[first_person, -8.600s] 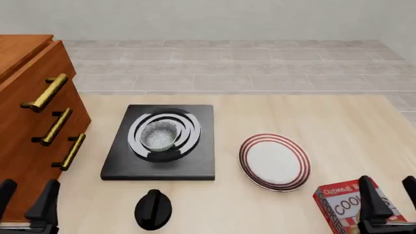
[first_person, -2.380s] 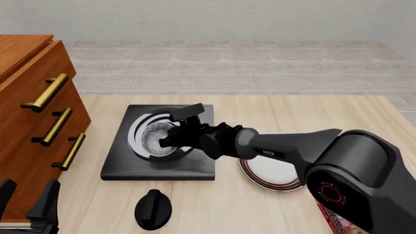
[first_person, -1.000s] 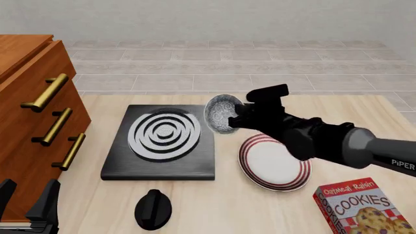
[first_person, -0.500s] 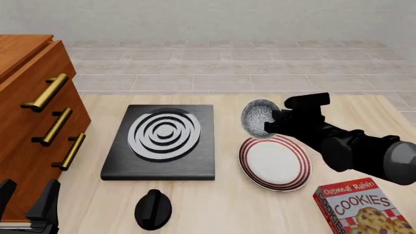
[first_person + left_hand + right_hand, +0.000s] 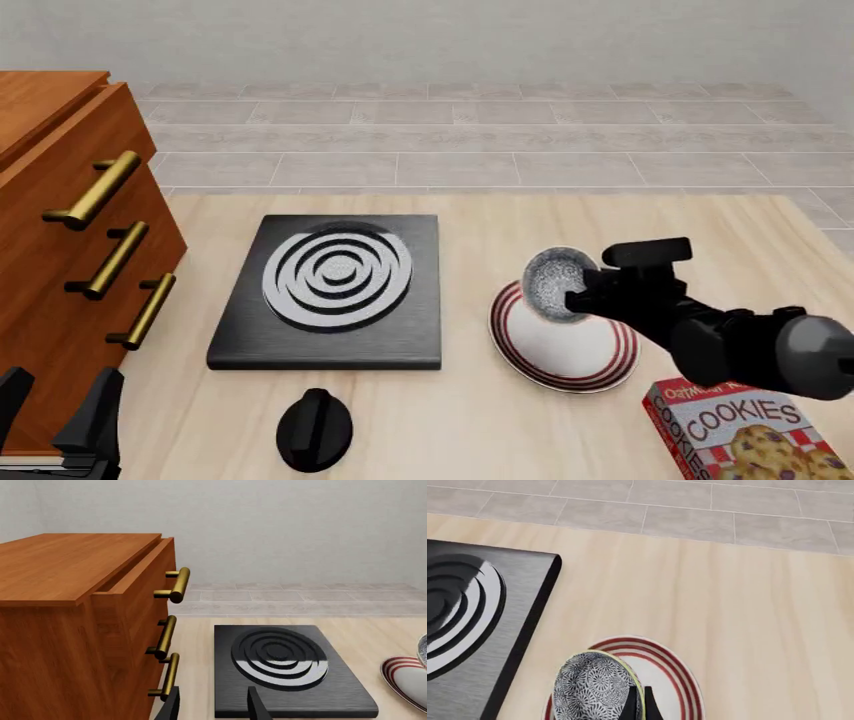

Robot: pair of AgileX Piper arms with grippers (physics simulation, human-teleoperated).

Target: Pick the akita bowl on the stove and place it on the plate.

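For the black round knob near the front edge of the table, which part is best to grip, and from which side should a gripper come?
Grip the raised ridge across the top of the knob, coming straight down from above. The knob lies flat and low on the table, so its round edge offers little hold. The idle, open left gripper seems nearest.

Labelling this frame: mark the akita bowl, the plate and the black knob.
akita bowl (image 5: 554,283), front view, speckled inside, held tilted above the plate.
plate (image 5: 607,360), front view, red-ringed rim on the near right.
black knob (image 5: 315,430), front view, its top, near the table's front edge.
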